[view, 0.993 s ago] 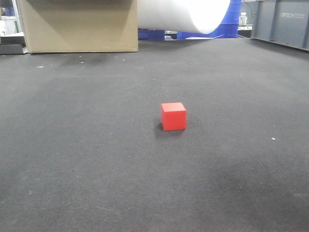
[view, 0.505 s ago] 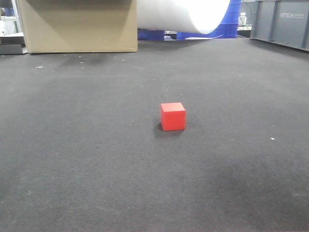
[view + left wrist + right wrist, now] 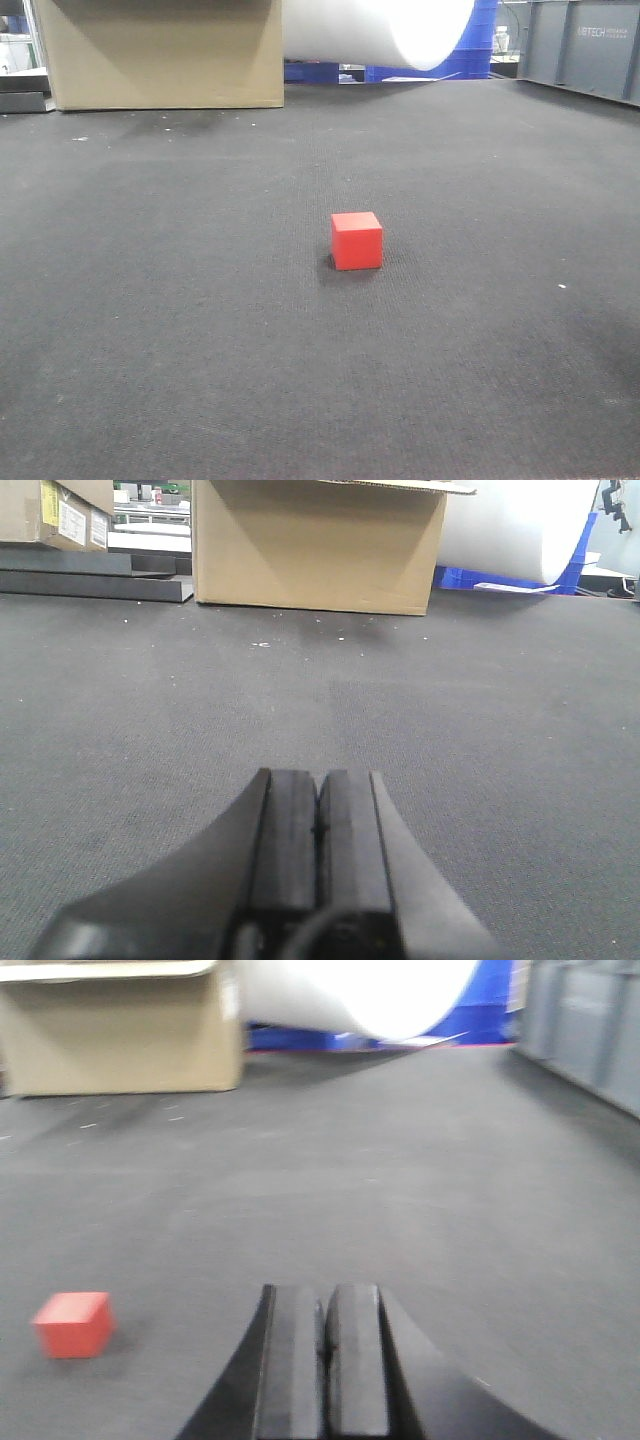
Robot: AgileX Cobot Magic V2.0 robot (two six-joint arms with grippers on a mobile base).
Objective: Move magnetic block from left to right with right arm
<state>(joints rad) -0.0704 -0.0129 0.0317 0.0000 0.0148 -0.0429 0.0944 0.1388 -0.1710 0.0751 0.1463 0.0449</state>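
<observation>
Stretching across every view: dark grey carpet-like table top, speckled with a few pale flecks. Standing at the far left edge: big brown cardboard box (image 3: 160, 55), with a wide white roll (image 3: 380, 30) lying beside it and blue crates (image 3: 480, 45) peeking from behind. Lining the far right: grey bins (image 3: 585, 45).

Reaching low and nearly level over the table top: left gripper (image 3: 318, 825), black, seen from its own wrist camera, pointing toward the cardboard box; fingers pressed flat together, clenched on nothing, only a thin seam showing between the pads. Nothing but bare table top lying ahead of it.

Extending likewise low and forward: right gripper (image 3: 325, 1340), slightly blurred, fingers also closed against each other and gripping nothing, aiming down the open table top toward the white roll.

Sitting alone on the table top: magnetic block (image 3: 357, 241), a small bright-red cube, resting flat near the middle of the front view, well apart from the box and bins. Appearing in the right wrist view off to the left of the right gripper (image 3: 73, 1324), ahead of the fingertips and untouched.
</observation>
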